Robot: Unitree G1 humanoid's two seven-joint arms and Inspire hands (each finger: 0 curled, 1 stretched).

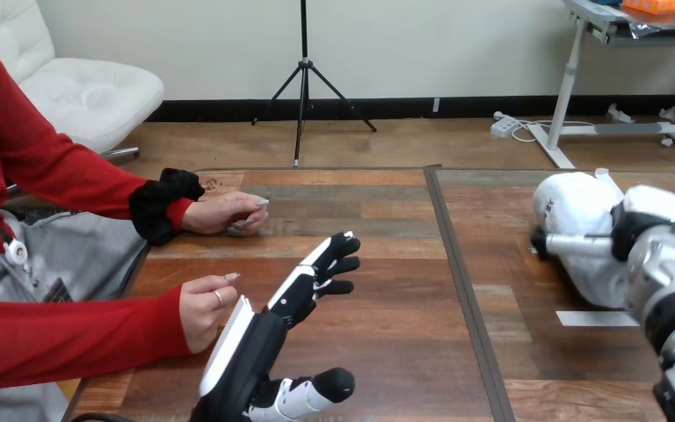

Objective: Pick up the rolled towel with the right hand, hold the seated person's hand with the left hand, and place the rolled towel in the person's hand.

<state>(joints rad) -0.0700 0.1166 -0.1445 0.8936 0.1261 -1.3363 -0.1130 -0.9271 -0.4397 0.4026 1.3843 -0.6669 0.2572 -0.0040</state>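
The robot's left hand (259,352) stands over the near left part of the wooden table (395,343) with its palm turned toward the middle. It is released: its fingers (323,264) are stretched forward and spread, the thumb (315,389) juts out low toward the right, and nothing lies in its grasp. The person's nearer hand (200,308), at the end of a red sleeve, sits loosely curled at the white back edge of that hand. The two are just beside each other, and whether they touch cannot be told. The robot's fingers are not wrapped round it. The person's farther hand (228,214) lies knuckles-up on the table beyond it, near the left edge. Across the dark seam (457,290) that runs down the tabletop, the robot's right hand (642,224) is at the right side, ahead of its silver forearm. It is still open at the rolled towel (580,207), a white bundle, with one white, black-tipped finger (571,244) lying across the towel's front. The towel is well apart from both of the person's hands. A strip of white tape (596,318) lies flat on the table just below the towel.
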